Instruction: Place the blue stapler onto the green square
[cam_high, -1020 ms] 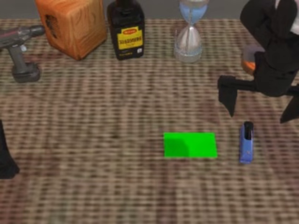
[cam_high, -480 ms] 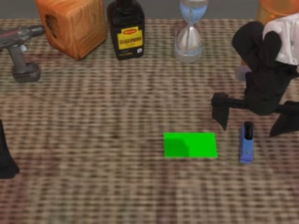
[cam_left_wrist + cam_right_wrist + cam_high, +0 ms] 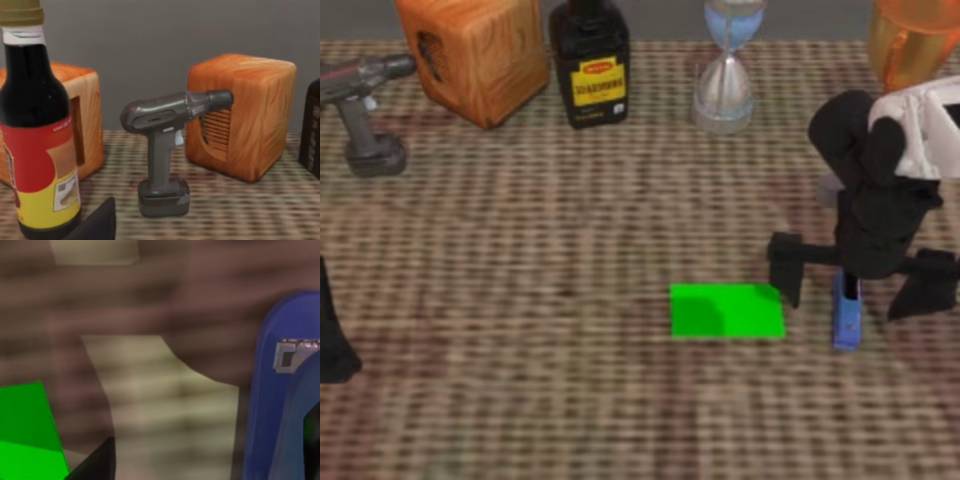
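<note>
While the right gripper (image 3: 855,280) straddles the blue stapler (image 3: 846,322) with fingers spread (nothing held), it should centre before closing, green square (image 3: 728,311) beside.

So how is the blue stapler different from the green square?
The blue stapler is a narrow raised bar, while the green square is a wide flat patch. The stapler is blue-violet; the square is bright green with one darker part. The right gripper hangs over the stapler with jaws open; nothing is over the square. Both lie on the woven table.
</note>
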You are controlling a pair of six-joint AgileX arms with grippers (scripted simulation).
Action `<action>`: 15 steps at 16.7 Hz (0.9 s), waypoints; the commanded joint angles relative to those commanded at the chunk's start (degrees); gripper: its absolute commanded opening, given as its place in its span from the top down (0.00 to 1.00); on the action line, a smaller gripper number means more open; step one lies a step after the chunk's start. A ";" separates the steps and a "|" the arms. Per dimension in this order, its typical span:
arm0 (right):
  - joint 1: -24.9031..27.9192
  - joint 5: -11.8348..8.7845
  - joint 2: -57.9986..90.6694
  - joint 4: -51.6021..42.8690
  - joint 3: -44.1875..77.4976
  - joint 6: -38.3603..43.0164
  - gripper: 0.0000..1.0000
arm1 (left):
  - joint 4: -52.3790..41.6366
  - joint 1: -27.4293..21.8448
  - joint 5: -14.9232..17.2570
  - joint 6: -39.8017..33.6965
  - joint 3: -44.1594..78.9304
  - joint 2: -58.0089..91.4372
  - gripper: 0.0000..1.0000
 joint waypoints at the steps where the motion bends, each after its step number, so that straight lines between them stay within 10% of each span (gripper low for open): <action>1: 0.00 0.00 0.00 0.00 0.00 0.00 0.08 | 0.00 0.00 0.00 0.00 0.00 0.00 0.00; 13: 0.00 0.00 0.00 0.00 0.00 0.00 0.98 | 0.00 0.00 0.00 0.00 0.00 0.00 0.00; 15: 0.00 0.00 0.00 0.00 0.00 0.00 1.00 | 0.00 0.00 0.00 0.00 0.00 0.00 0.00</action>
